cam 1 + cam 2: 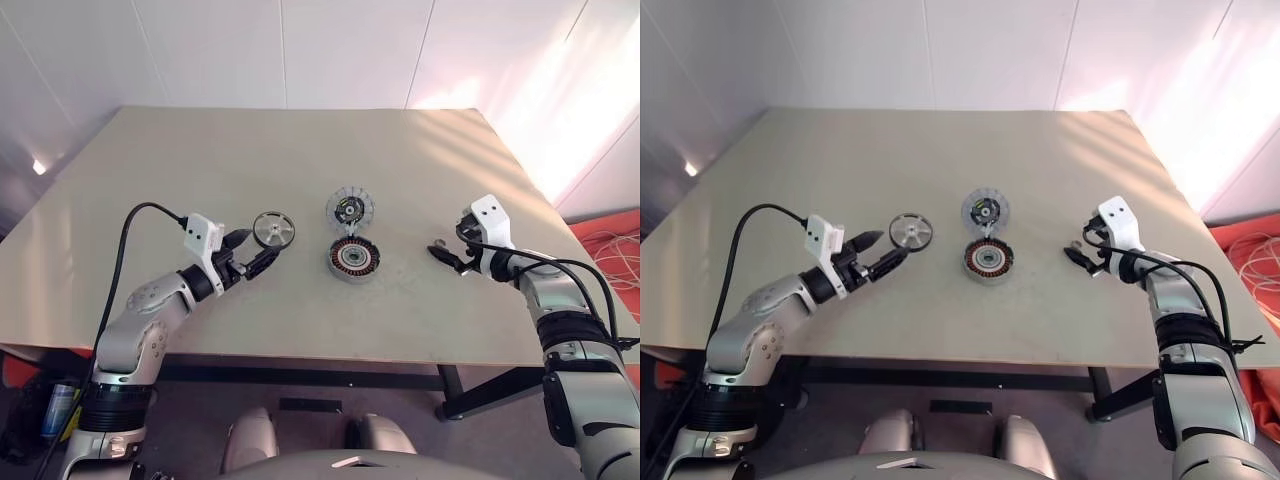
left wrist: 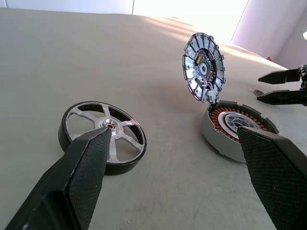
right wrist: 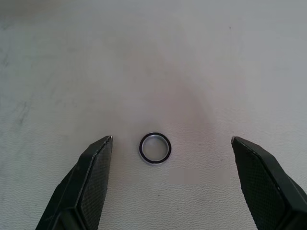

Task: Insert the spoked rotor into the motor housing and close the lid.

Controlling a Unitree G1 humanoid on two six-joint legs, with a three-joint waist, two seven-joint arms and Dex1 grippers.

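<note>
The spoked rotor [image 1: 273,229] lies flat on the table, a silver wheel with a dark rim. To its right sits the motor housing [image 1: 354,259], its coppery coils showing. The finned lid [image 1: 349,209] stands tilted up at the housing's far edge, open. My left gripper [image 1: 252,250] is open and level just in front of the rotor, with nothing between its fingers. In the left wrist view one finger [image 2: 91,158] overlaps the rotor [image 2: 103,139], with the housing [image 2: 237,127] and lid [image 2: 204,67] beyond. My right gripper [image 1: 441,256] is open, right of the housing.
A small metal ring [image 3: 155,148] lies on the tabletop between the right gripper's [image 3: 171,139] open fingers, untouched. The beige table [image 1: 300,150] is bare towards its far side. An orange floor patch with cables [image 1: 610,245] lies off the right edge.
</note>
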